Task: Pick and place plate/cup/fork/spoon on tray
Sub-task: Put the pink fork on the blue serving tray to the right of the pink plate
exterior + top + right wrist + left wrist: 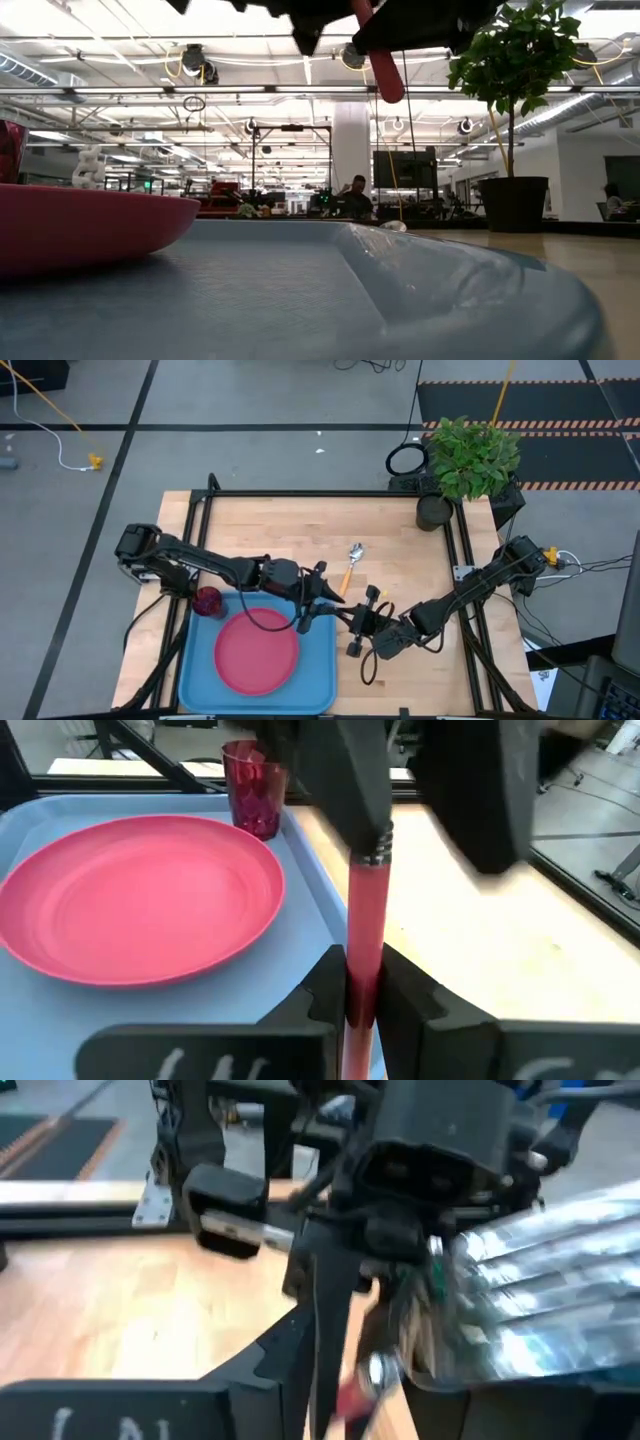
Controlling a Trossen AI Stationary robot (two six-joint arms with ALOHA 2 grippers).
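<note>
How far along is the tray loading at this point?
Done: the plate and cup are on the tray. In hand: the right gripper is shut on the fork beside the left gripper, above the tray's edge. Left: the spoon lies on the table.

Worktop (270, 530): pale wood, framed by black rails.
Tray (325, 660): light blue, sits flat at the worktop's near edge, left of middle.
Spoon (351, 565): orange handle, lies on bare wood near the middle, beyond the tray's far right corner.
Plant pot (433, 512): dark, stands at the far right corner.
</note>
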